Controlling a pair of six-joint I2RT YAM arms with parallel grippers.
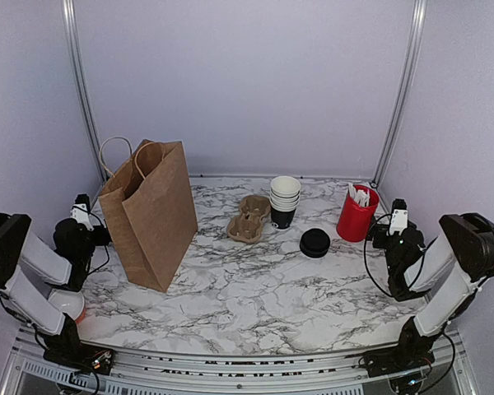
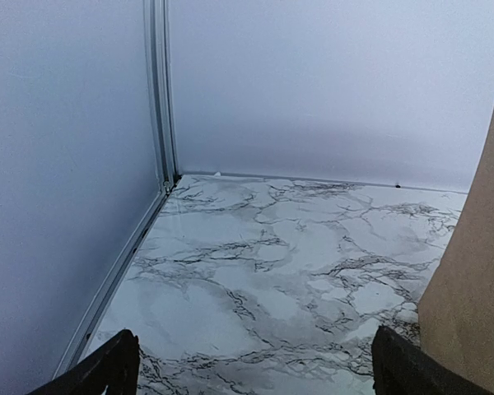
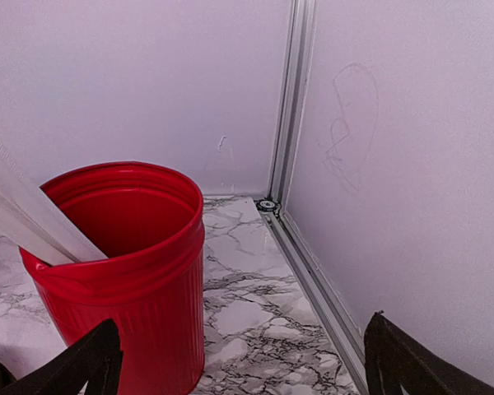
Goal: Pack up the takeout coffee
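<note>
No single black cup stands apart in any view. A round black lid (image 1: 314,243) lies on the marble table right of centre. A stack of white-rimmed nested cups (image 1: 284,200) with a black bottom cup stands behind it. The brown paper bag (image 1: 152,214) stands upright and open at the left; its side shows in the left wrist view (image 2: 477,271). My left gripper (image 1: 82,211) is open and empty left of the bag, also seen in its wrist view (image 2: 255,370). My right gripper (image 1: 398,216) is open and empty just right of the red cup, also seen in its wrist view (image 3: 239,362).
A red cup (image 1: 356,214) with white sticks (image 3: 25,222) stands at the back right and is close in the right wrist view (image 3: 123,263). A brown cardboard cup carrier (image 1: 249,220) lies between bag and cup stack. Walls and metal rails (image 3: 313,263) enclose the table.
</note>
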